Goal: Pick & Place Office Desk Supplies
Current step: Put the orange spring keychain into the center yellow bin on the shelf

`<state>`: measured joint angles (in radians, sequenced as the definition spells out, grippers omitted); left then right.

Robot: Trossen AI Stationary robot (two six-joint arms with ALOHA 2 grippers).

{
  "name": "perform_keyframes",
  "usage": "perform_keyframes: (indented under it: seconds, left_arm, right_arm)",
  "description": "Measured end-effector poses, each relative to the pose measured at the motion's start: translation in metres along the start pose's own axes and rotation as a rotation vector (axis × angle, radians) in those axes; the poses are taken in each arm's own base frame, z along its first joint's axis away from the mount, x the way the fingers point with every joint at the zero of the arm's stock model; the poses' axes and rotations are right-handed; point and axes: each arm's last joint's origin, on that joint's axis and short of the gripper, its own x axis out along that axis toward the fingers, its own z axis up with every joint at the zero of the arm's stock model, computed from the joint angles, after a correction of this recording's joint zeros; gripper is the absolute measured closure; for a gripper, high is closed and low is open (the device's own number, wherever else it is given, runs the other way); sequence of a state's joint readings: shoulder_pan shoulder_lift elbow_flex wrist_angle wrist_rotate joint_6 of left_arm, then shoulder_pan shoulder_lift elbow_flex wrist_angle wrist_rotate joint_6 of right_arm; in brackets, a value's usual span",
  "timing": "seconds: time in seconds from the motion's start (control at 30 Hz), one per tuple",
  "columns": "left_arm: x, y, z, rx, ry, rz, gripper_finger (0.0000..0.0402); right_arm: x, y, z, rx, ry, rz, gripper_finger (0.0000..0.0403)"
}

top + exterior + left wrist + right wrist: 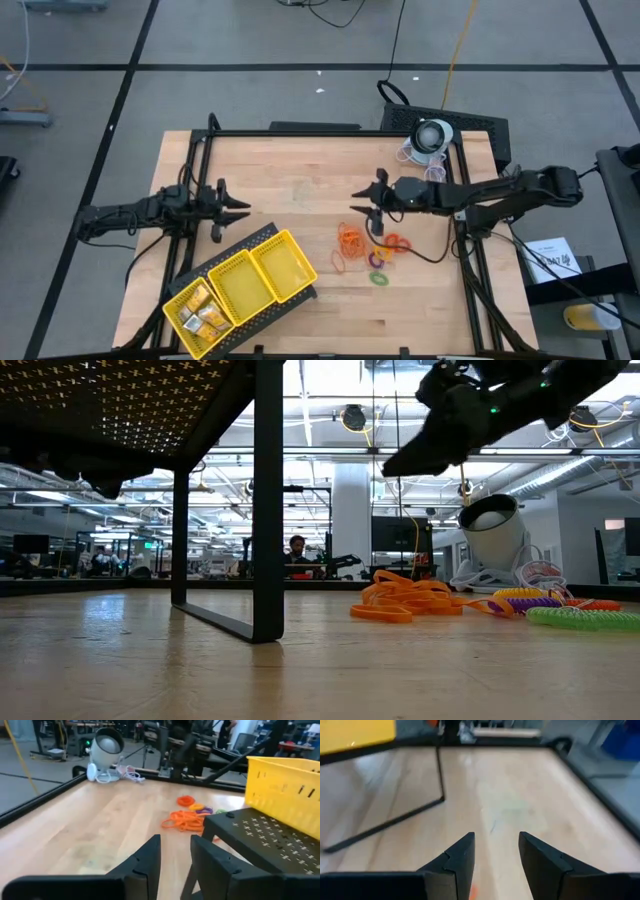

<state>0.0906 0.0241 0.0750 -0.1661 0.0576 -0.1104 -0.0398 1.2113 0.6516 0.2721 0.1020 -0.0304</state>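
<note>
Orange rubber-band loops — tangled, heaped.

1. Left arm: reaches in from the left edge of the worktop, stretched nearly level, forearm and wrist in one line pointing right.
2. Left tool: held above the left-centre of the worktop. Fingers apart with a narrow gap between them; nothing between them.
3. Right arm: comes in from the right side, bent at the elbow, forearm running left across the worktop's right half.
4. Right tool: raised above the worktop near its centre, pointing left. Fingers parted, gap clear, nothing held.
5. The two tools face each other, well apart.
</note>
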Motion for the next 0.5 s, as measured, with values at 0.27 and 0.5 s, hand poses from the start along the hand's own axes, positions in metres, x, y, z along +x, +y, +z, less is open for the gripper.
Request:
perform_keyframes:
  seconds: [0.27,0.5]
  left_arm:
    - [0.000,0.001,0.000,-0.084,-0.003,0.025,0.0293]
    - [0.000,0.001,0.000,-0.072,-0.005,0.040,0.0295]
  right_arm:
    - [-0.004,0.027,-0.014,0.062,0.143,0.095,0.0261]
    - [0.004,0.042,-0.036,0.043,0.307,0.129,0.0261]
